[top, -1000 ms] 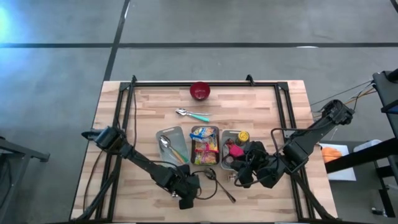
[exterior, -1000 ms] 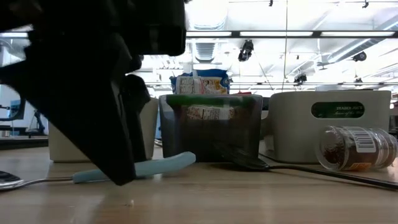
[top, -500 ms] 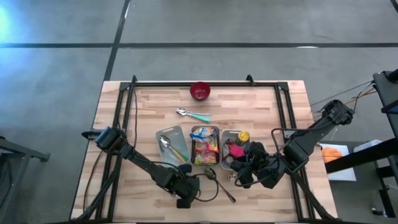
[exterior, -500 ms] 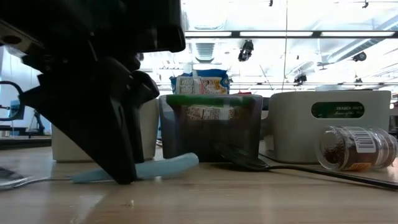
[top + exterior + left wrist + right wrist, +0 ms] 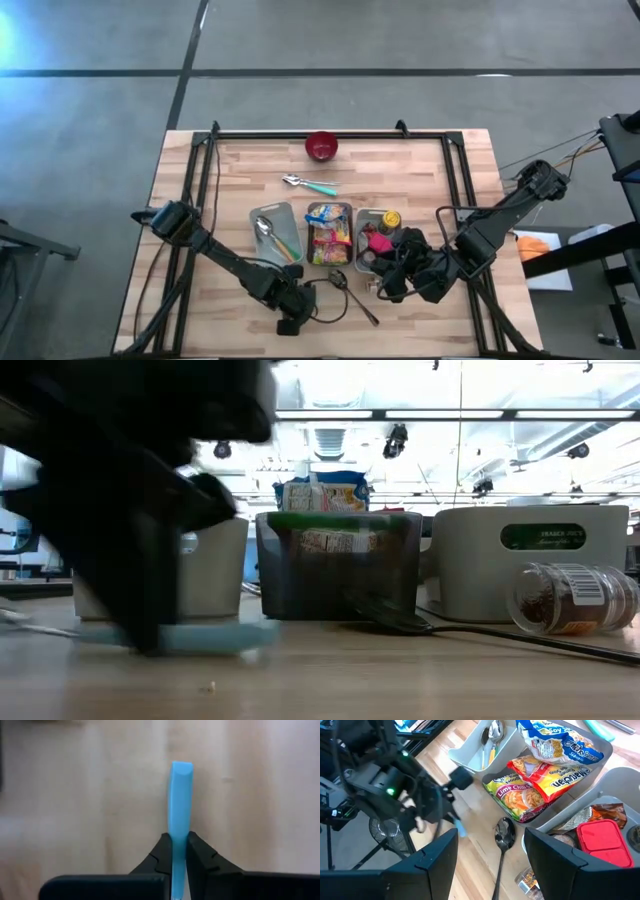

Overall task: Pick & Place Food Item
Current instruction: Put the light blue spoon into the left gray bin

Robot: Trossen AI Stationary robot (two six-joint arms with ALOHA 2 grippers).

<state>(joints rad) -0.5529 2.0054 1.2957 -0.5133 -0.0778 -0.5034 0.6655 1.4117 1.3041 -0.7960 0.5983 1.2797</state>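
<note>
My left gripper (image 5: pixel 179 840) is near the table's front edge (image 5: pixel 290 318), shut on a utensil's light blue handle (image 5: pixel 180 795). The low view shows that handle (image 5: pixel 210 638) blurred just above the wood. Ramen packets (image 5: pixel 540 775) stand in the middle bin (image 5: pixel 330 233). A spice jar (image 5: pixel 570 598) lies on its side on the table in front of the right bin (image 5: pixel 530 560). My right gripper (image 5: pixel 490 870) hangs open above the table in front of the right bin, with nothing between its fingers. My left gripper pinches the blue handle (image 5: pixel 179 836) by its two long edges between its two fingers, some way back from the rounded free end (image 5: pixel 181 767). The fingers come steeply from above. I cannot tell whether the handle is clear of the table.
A black spoon (image 5: pixel 345 285) lies on the table between the two grippers. The left bin (image 5: pixel 275 232) holds spoons. A red bowl (image 5: pixel 321 147) stands at the far edge, with a teal-handled spoon (image 5: pixel 310 184) nearer. Black frame rails (image 5: pixel 195 200) run along the table's sides.
My left gripper has gone a little toward the table's left edge. The blue handle has gone with it and now shows blurred in the low view.
</note>
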